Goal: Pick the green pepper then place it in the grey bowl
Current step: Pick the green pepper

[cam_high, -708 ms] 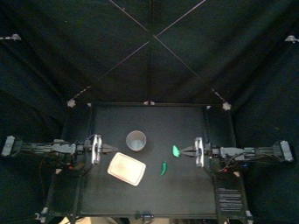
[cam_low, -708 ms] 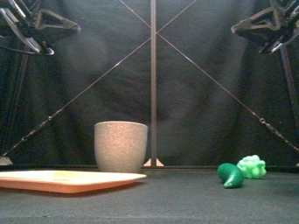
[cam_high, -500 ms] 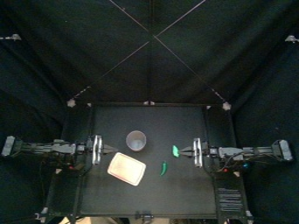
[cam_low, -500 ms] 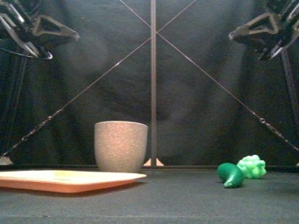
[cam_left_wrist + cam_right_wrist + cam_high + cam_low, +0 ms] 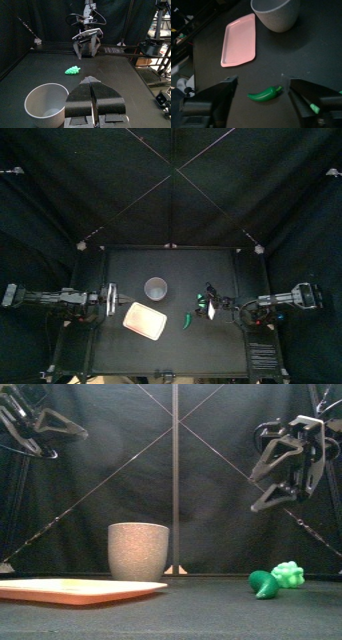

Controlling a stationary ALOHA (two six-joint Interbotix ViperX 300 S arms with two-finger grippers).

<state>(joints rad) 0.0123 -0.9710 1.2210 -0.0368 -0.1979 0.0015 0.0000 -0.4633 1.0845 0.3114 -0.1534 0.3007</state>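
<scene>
Right hand (image 5: 274, 496) has lowered, jaws apart, toward the green pepper (image 5: 263, 584).

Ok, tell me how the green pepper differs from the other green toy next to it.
The green pepper is dark green; the light green toy is paler. The green pepper is smooth and long; the light green toy is lumpy and rounded. From the front, the green pepper lies left of the light green toy. Both are small and lie right of the grey speckled cup.
</scene>
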